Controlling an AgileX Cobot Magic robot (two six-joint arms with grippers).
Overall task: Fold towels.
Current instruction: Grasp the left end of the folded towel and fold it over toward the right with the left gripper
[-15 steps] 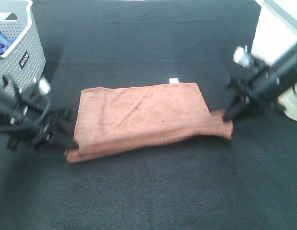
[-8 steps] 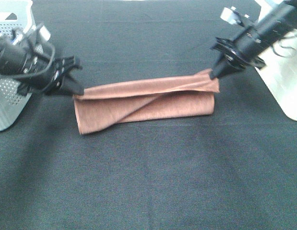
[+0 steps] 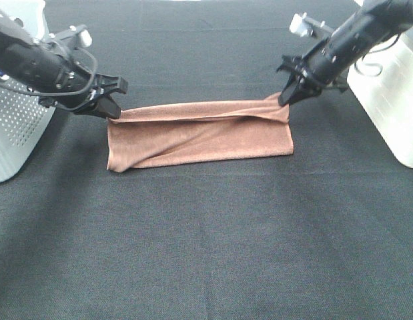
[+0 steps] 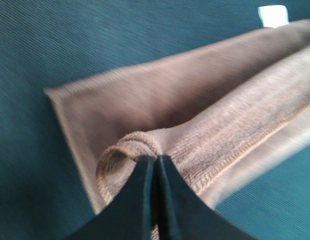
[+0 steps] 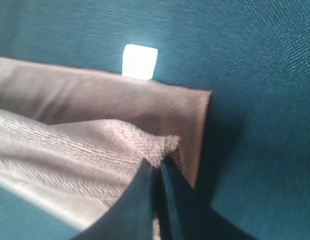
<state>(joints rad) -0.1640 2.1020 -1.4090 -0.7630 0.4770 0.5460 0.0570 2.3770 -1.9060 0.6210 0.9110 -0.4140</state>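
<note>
The reddish-brown towel point(image 3: 199, 133) lies on the black table as a long band, folded over itself. My left gripper point(image 3: 113, 112) is shut on its far left corner. My right gripper point(image 3: 284, 101) is shut on its far right corner. Both hold the upper layer a little above the lower one. In the left wrist view the fingers point(image 4: 156, 195) pinch a curled edge of the towel point(image 4: 215, 130), with the white tag point(image 4: 273, 15) beyond. In the right wrist view the fingers point(image 5: 157, 200) pinch the towel corner point(image 5: 94, 145) next to the white tag point(image 5: 139, 61).
A grey perforated basket point(image 3: 16, 127) stands at the left edge, behind my left arm. A white container point(image 3: 389, 100) stands at the right edge, close behind my right arm. The black tablecloth point(image 3: 206, 240) stretches in front of the towel.
Both grippers have carried the towel's near edge up and over toward the far edge, folding the towel in half. The held edge has come lower since half a second ago.
</note>
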